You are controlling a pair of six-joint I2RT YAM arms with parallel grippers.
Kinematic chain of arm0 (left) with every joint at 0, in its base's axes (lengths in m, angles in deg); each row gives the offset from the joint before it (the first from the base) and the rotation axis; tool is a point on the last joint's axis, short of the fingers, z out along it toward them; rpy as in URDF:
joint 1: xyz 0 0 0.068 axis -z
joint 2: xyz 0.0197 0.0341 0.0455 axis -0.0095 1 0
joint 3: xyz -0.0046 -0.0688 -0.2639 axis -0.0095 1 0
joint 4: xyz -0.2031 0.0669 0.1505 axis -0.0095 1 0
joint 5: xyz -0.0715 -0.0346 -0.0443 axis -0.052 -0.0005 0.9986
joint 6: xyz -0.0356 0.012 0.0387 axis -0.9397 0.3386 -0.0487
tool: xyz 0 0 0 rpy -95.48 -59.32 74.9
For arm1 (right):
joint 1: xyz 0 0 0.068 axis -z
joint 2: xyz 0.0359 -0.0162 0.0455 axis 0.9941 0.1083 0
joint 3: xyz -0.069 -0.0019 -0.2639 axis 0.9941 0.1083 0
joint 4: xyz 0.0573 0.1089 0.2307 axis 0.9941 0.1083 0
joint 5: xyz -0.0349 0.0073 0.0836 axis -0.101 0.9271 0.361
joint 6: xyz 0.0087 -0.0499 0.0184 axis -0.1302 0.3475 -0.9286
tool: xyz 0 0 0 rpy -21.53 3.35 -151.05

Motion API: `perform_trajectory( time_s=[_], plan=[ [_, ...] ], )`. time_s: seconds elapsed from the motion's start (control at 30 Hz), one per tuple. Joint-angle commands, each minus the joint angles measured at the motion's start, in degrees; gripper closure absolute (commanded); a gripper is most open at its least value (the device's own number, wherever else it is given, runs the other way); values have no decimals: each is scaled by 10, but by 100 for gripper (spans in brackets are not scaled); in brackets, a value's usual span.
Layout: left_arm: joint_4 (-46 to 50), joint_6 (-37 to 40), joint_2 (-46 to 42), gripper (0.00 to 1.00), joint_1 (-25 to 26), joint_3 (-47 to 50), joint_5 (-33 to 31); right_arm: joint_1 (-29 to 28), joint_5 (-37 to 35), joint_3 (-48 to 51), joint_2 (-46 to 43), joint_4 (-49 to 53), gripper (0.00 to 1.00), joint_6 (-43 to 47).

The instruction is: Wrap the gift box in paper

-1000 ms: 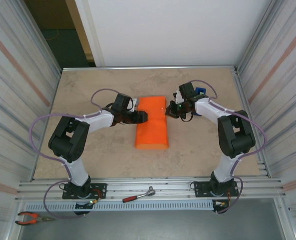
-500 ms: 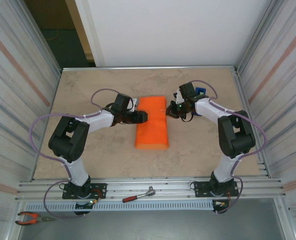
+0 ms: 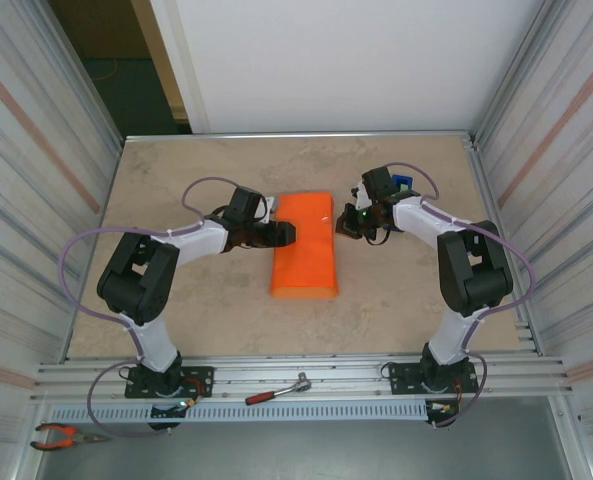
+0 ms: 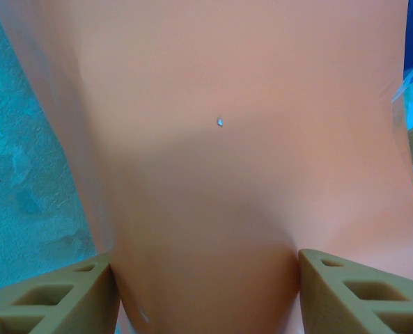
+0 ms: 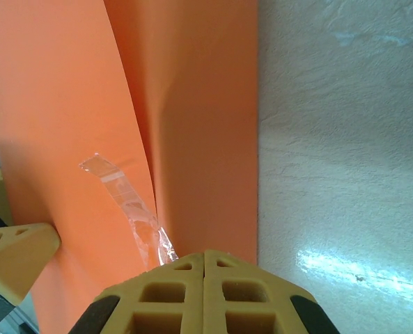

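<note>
— Where the orange paper (image 3: pixel 306 255) lies at the middle of the table (image 3: pixel 176 190), what holds it?
— Its left edge sits clasped in the left gripper (image 3: pixel 286 233), jaws half-spread. At its far right edge the right gripper (image 3: pixel 347 223) is pinched together, nothing visibly held, with clear tape (image 5: pixel 122 195) beside it.

This is a robotics lab test cell: a beige stone-look tabletop (image 3: pixel 396 300) is boxed in by grey, white and pink striped side walls (image 3: pixel 36 150) and a plain white back panel (image 3: pixel 326 60), and silver slotted aluminium rails (image 3: pixel 326 372) along its near edge carry bolted white-and-black robot arms (image 3: pixel 141 275), a red-handled ratchet wrench (image 3: pixel 276 390) and, at the near left corner, orange-handled pliers (image 3: pixel 61 435).
</note>
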Motion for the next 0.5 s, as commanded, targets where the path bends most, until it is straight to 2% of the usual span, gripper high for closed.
perform_trajectory(
  time_s=[0.0,0.47],
  plan=[
    [98,10,51,37,9,26,-70,-1,1,8,-2,0,100,8],
    [97,9,51,37,9,27,-69,-19,3,23,2,-11,100,0]
  ],
)
